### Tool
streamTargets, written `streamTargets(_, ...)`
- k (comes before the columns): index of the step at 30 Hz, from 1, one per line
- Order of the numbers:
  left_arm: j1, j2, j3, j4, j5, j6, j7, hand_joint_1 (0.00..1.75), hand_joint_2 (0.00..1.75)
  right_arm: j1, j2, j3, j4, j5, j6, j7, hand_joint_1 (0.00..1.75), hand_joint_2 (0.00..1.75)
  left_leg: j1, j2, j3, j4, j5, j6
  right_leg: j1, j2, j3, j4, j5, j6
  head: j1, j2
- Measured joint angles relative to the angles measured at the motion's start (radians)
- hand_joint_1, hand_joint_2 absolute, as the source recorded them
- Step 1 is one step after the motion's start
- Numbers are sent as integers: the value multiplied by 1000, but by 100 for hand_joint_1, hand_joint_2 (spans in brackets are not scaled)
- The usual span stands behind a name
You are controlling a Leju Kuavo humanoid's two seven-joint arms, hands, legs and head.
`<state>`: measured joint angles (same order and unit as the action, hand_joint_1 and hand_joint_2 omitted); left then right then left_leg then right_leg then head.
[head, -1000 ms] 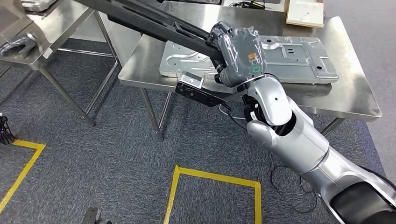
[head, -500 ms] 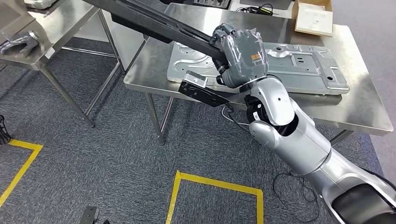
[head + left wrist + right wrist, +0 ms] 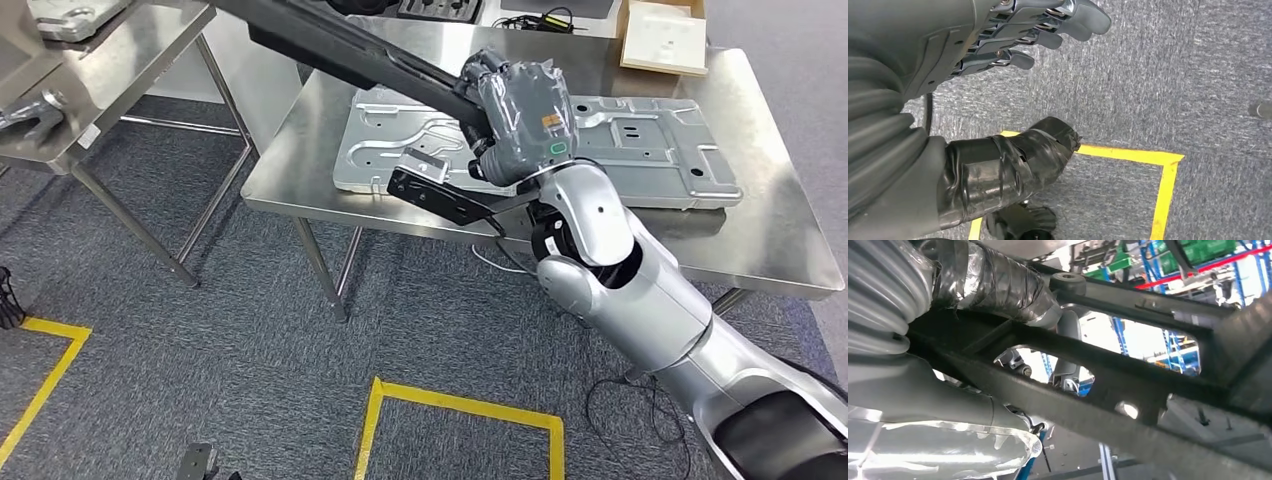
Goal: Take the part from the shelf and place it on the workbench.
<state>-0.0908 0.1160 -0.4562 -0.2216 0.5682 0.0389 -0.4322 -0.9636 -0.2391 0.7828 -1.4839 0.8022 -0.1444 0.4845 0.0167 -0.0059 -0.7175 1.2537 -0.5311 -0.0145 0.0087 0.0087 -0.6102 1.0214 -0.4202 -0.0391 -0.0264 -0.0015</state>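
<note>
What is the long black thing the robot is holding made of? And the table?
Black part: probably metal with a dull, rough black coating; the right hand grips it. Table: likely brushed steel, silvery and softly reflective.

Even overhead light glares off the workbench [image 3: 640, 235] (right wrist backlit).

- Industrial workshop or factory test floor.
- Stainless steel tabletop [image 3: 760, 250] at centre right, carrying a stamped metal plate [image 3: 640, 150].
- Second steel bench [image 3: 120, 60] at upper left.
- Grey carpet floor [image 3: 200, 340] marked with yellow tape [image 3: 460, 395].
- Blue racking [image 3: 1173, 347] in right wrist view.
</note>
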Motion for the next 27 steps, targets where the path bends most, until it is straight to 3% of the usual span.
streamTargets(2,0,1,0,0,1,0,0,0,175,0,-3,0,6,2,3,2,175,175,-4,0,46,-130,82,12,3,1,14,2,-12,3,1,0)
streamTargets(3,-1,1,0,0,2,0,0,0,175,-1,-5,0,9,3,4,3,175,175,-7,1,70,-187,104,18,5,1,17,4,-17,6,1,0)
streamTargets(4,-1,2,0,0,2,0,0,0,175,-2,-7,0,12,4,5,3,175,175,-11,1,84,-221,113,23,5,1,18,4,-20,10,1,0)
streamTargets(6,-2,2,-1,0,3,1,0,0,175,-4,-12,0,19,4,8,3,175,175,-16,1,92,-239,107,29,3,1,17,3,-24,19,2,0)
streamTargets(9,-1,1,-1,0,5,2,0,0,175,-6,-21,-1,28,4,12,3,175,175,-7,1,112,-257,107,38,4,0,10,30,-45,37,4,0)
streamTargets(10,-1,1,-1,0,6,2,0,0,175,-6,-24,-1,31,5,13,3,175,175,-3,1,120,-262,106,42,2,0,-11,73,-63,43,6,0)
streamTargets(12,-2,1,-1,0,6,2,0,0,175,-5,-31,-2,37,4,19,4,175,175,-2,1,129,-264,99,47,-8,0,-86,202,-104,53,10,0)
streamTargets(13,-2,1,-1,0,6,2,0,0,175,-2,-34,-2,41,2,24,6,175,175,-1,1,133,-263,94,47,-13,-1,-121,250,-110,58,10,0)
streamTargets(14,-2,1,-1,0,7,2,0,0,175,1,-38,-2,46,-3,30,10,175,175,1,1,139,-261,87,46,-18,-1,-141,267,-97,63,10,0)
streamTargets(15,-2,1,-1,0,7,2,0,0,175,5,-43,-2,53,-9,35,14,175,175,3,1,147,-259,80,44,-23,-1,-140,244,-66,68,10,0)
streamTargets(17,-1,1,-1,0,8,2,0,0,175,10,-57,-3,70,-20,39,25,175,175,8,-3,161,-252,63,36,-31,-3,-96,125,13,74,11,0)
streamTargets(19,-2,1,-1,0,9,2,0,0,175,15,-70,-8,87,-22,38,35,175,175,7,-9,166,-246,49,23,-30,-3,-54,29,41,71,11,0)
streamTargets(21,-1,1,-1,0,9,2,0,0,175,23,-84,-12,102,-18,38,45,175,175,5,-11,165,-247,44,9,-24,-2,-44,7,30,60,10,0)
streamTargets(24,-1,1,-2,0,9,2,0,0,175,30,-104,-16,127,-13,48,67,175,175,8,-4,159,-226,26,-4,-28,-1,-32,1,23,40,7,0)
streamTargets(25,-2,2,-2,0,9,2,0,0,175,31,-109,-19,137,-14,55,74,175,175,8,-1,139,-186,9,-6,-29,-1,-26,-1,20,34,7,0)
streamTargets(27,-3,2,-2,0,9,1,1,0,175,35,-118,-24,160,-22,65,84,175,175,8,1,64,-57,-28,-7,-26,-1,-16,-2,12,24,4,0)
